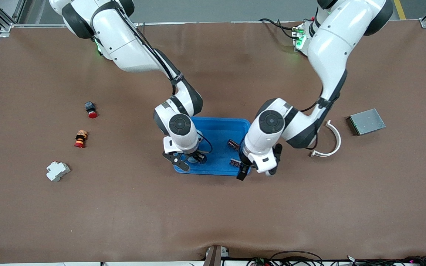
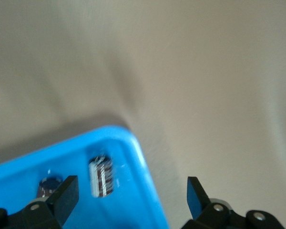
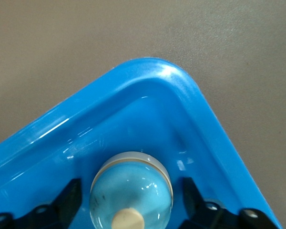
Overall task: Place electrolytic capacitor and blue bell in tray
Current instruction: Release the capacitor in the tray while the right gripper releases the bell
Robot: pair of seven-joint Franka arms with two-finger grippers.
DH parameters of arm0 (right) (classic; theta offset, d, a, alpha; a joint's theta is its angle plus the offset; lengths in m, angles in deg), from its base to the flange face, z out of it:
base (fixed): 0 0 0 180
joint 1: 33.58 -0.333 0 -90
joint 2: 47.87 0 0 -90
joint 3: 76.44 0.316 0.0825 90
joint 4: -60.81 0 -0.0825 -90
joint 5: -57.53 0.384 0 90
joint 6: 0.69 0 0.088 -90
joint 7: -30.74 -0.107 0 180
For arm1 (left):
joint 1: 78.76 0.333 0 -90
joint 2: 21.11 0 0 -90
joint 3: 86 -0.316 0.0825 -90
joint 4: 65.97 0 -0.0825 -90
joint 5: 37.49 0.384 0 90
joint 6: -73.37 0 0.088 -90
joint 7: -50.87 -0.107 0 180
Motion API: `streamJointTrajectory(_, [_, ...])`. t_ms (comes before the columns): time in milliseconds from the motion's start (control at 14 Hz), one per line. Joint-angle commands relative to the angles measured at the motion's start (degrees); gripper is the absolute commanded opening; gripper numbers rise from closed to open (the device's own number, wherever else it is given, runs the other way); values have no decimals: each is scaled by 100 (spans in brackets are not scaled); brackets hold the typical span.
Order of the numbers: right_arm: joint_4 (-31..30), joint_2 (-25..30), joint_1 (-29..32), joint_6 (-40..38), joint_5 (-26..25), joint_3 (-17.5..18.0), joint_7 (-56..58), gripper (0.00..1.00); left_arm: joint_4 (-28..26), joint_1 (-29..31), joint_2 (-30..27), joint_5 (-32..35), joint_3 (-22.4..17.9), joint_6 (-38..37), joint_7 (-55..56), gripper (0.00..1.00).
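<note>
A: Grippers first. Left gripper [image 2: 131, 198]: fingers [image 2: 66, 194] spread wide, nothing between them, poised over the tray's [image 1: 220, 127] corner toward the left arm's end, straddling the rim. Right gripper [image 3: 131, 202]: fingers [image 3: 71, 198] also wide, flanking the blue bell [image 3: 131, 191] without visible contact.

B: Where do the parts lie?

A: Bell sits on the tray floor in the corner toward the right arm's end, nearer the front camera. Electrolytic capacitor [image 2: 101, 175] lies on its side inside the tray, just beside the rim under the left gripper.

B: Surface?

A: Brown table mat [image 1: 213, 214]. Toward the right arm's end: a red-capped button [image 1: 90, 109], an orange-and-red part [image 1: 80, 139], a white block [image 1: 57, 171]. Toward the left arm's end: a white curved strip [image 1: 333, 142] and a grey metal box [image 1: 367, 121].

B: View differences?

A: Front view mostly hides bell under the right wrist; the right wrist view shows it clearly. Front view and left wrist view both show two small dark parts [image 1: 232, 144] in the tray.
</note>
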Motion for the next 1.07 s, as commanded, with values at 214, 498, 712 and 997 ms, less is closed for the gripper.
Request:
streamJointTrajectory(214, [706,-61,-31,-943,-63,24,112,100,-142,573,-1021,47,12,-980,-1416,100])
streamJointTrajectory(498, [822,71,74,-1313,8,76,330,100,-160,1021,-1522,29,20,-1683,-2699,100])
streamJointTrajectory(712, [1129,150,267,-1980,16,68,1006,100,-160,1373,-1769,21,29,-2167,-3596,100])
streamJointTrajectory(997, [1068,649,697,-2430,17,7,2229,100,-160,1926,-2190,-6,38,-2826,-4914,100])
